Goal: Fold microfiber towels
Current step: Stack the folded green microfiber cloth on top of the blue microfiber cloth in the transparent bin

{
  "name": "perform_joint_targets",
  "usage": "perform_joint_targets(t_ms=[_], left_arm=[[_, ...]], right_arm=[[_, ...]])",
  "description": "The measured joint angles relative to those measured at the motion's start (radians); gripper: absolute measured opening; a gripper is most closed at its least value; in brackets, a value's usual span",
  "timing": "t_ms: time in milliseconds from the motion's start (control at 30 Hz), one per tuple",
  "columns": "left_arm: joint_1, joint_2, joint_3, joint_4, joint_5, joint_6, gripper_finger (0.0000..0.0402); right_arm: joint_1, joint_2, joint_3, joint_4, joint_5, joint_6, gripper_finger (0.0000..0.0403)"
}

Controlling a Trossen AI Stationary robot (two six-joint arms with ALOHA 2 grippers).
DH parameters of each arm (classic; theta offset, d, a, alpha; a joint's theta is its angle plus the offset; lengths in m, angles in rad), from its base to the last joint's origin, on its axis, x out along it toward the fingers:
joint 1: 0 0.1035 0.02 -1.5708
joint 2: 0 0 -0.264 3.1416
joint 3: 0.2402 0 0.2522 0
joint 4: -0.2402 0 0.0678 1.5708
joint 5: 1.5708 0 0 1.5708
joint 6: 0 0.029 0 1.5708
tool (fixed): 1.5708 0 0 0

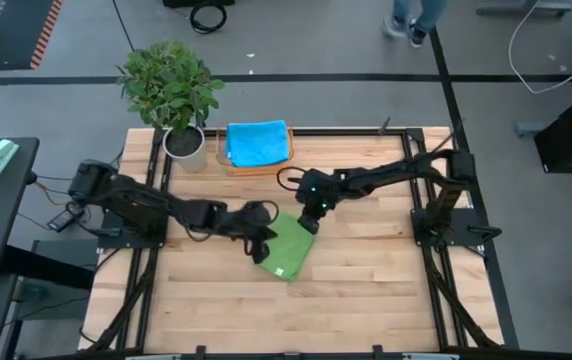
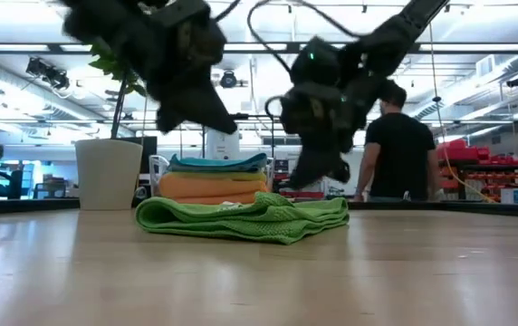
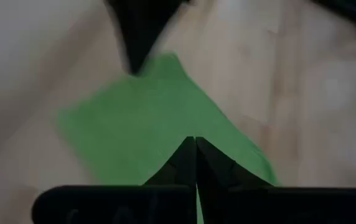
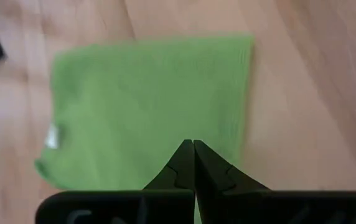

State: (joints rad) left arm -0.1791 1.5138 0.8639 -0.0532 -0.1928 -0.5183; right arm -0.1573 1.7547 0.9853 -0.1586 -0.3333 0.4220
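Observation:
A green microfiber towel [image 1: 288, 258] lies folded on the wooden table near its middle, resting flat on its underside [image 2: 241, 217]. My left gripper [image 1: 262, 243] hangs shut well above the towel's left edge, blurred in the low view [image 2: 223, 122]. My right gripper [image 1: 312, 224] is shut above the towel's far corner, with a small gap to the cloth in the low view [image 2: 306, 179]. Each wrist view shows shut fingertips with nothing between them and the green towel [image 3: 147, 124] [image 4: 147, 106] lying beyond. A white label [image 4: 52, 138] shows at one corner.
At the table's far edge stands a stack of folded towels, blue on top [image 1: 257, 142], orange below [image 2: 214, 188]. A potted plant [image 1: 185, 143] stands to its left. A person [image 2: 395, 145] stands in the room behind. Bare wood [image 1: 366, 300] lies toward the near edge.

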Motion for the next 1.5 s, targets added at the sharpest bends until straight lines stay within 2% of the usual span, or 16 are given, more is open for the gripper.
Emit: perform_joint_targets(t_ms=[100,200,300,500,667,833,933,1000,1100,1167,1400,1500], left_arm=[[-0.021,0.066,-0.088,0.218,0.061,-0.069,0.0011],[-0.036,0.125,-0.143,0.232,0.139,-0.106,0.0011],[-0.046,0.144,-0.182,0.240,0.176,-0.099,0.0006],[0.011,0.152,-0.238,0.227,0.177,-0.045,0.0014],[0.114,0.081,-0.253,0.174,0.187,0.082,0.0005],[0.194,-0.066,-0.249,0.148,0.325,0.106,0.0032],[0.217,-0.146,-0.249,0.051,0.338,0.020,0.0053],[0.227,-0.182,-0.248,-0.015,0.284,-0.160,0.0067],[0.233,-0.190,-0.249,-0.089,0.231,-0.397,0.0092],[0.223,-0.191,-0.250,-0.096,0.228,-0.479,0.0112],[0.181,-0.130,-0.246,-0.097,0.161,-0.549,0.0204],[0.166,-0.076,-0.249,-0.093,0.157,-0.545,0.0242]], right_arm=[[-0.011,0.039,-0.021,0.001,-0.040,-0.037,0.0003],[-0.010,0.065,-0.062,0.005,-0.053,-0.021,0.0003],[-0.001,0.071,-0.108,0.072,-0.058,0.052,0.0003],[0.121,0.058,-0.147,0.161,-0.020,0.280,0.0003],[0.253,0.063,-0.090,0.171,0.002,0.442,0.0003],[0.255,0.022,-0.031,0.169,0.047,0.443,0.0011],[0.196,-0.023,-0.026,0.129,0.081,0.412,0.0021],[0.152,-0.049,-0.035,0.084,0.093,0.390,0.0030],[0.093,-0.068,-0.054,0.028,0.088,0.361,0.0053],[0.072,-0.070,-0.073,0.036,0.080,0.363,0.0078],[0.060,-0.070,-0.182,0.086,0.073,0.411,0.0193],[0.063,-0.069,-0.242,0.194,0.074,0.431,0.0227]])
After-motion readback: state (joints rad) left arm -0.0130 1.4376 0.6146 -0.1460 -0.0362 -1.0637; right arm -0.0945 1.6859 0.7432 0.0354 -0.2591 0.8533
